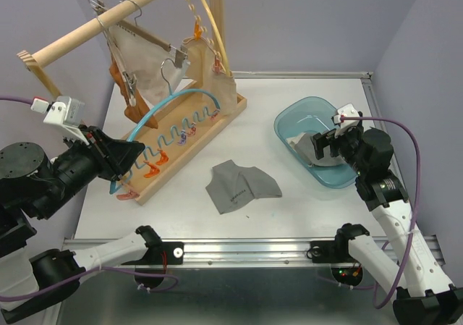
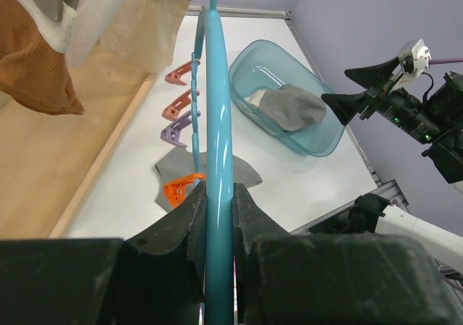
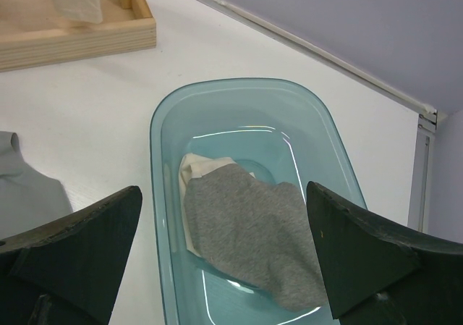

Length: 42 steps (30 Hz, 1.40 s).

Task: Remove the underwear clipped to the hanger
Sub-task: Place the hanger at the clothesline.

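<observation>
My left gripper (image 2: 219,195) is shut on the rim of a teal hoop hanger (image 2: 217,86), high beside the wooden rack (image 1: 189,150). Its orange and purple clips (image 2: 181,100) hold nothing. Beige underwear (image 1: 148,68) and a rust-orange pair (image 1: 119,86) hang from wire hangers on the rack's bar. Another beige piece (image 1: 217,86) hangs from orange clips under a yellow hoop (image 1: 210,21). A grey pair (image 1: 239,186) lies flat on the table. My right gripper (image 3: 224,216) stands open above the blue tub (image 3: 163,115), which holds a grey pair (image 3: 253,231) on top of a cream one (image 3: 199,169).
The rack's wooden base (image 3: 72,35) and slanted bar (image 1: 101,24) fill the back left. The tub (image 1: 289,122) sits at the right, near the table's raised rim (image 1: 369,79). The table's front edge is a metal rail (image 1: 253,247).
</observation>
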Each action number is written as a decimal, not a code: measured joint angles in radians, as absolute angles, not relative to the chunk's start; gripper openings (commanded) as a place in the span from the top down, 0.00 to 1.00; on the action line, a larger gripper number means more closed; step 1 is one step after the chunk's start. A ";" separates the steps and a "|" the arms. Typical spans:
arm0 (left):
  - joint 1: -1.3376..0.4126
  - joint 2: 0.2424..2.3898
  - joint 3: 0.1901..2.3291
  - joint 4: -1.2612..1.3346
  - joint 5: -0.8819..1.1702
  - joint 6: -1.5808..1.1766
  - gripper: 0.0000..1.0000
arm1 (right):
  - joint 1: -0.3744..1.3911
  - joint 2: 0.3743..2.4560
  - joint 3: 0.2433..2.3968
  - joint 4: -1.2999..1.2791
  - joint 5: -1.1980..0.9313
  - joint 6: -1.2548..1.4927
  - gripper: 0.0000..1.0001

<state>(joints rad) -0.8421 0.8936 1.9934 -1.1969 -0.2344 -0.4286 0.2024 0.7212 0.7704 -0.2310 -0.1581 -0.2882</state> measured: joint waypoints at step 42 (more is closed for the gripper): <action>-0.820 1.220 2.278 -1.184 -0.434 -0.427 1.00 | 0.202 0.702 0.770 -0.231 -0.185 -0.288 0.00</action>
